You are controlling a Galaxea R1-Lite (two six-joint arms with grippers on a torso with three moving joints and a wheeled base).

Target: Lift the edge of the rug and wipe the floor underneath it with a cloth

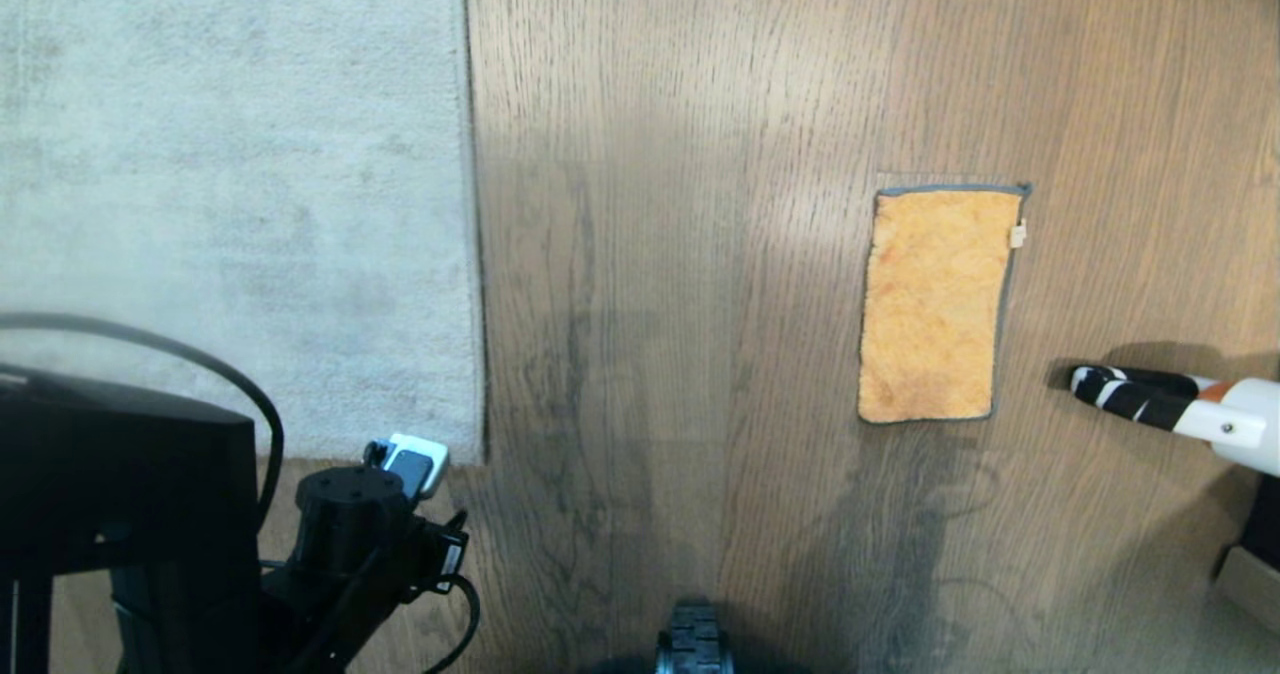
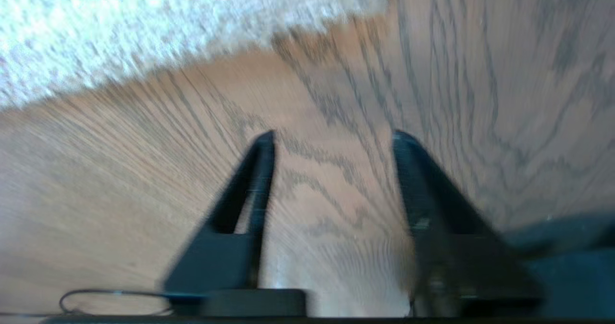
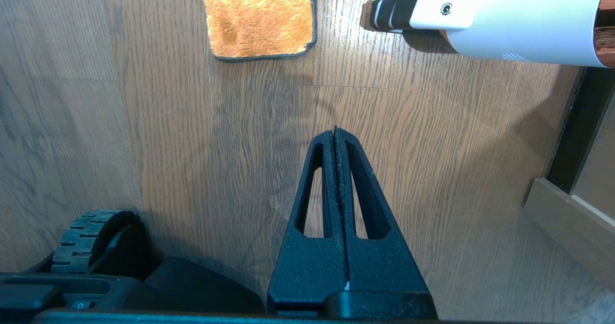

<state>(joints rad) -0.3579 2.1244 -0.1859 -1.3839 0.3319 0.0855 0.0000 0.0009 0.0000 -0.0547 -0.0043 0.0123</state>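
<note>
You had the fluffy orange cloth (image 1: 935, 304) flat on wood-grain floor (image 1: 680, 254), pale short-pile rug edge (image 1: 472, 254) straight; left gripper (image 2: 334, 139) parted, empty, right gripper (image 3: 335, 130) closed

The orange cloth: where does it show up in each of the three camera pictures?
Head view: the orange cloth lies flat on the floor, right of centre, well apart from the rug edge.
Left wrist view: not in it; only rug and floor.
Right wrist view: its end shows at the picture's top edge.
Shared landmark: the white tube with a black striped tip beside the cloth, also in the right wrist view.
</note>
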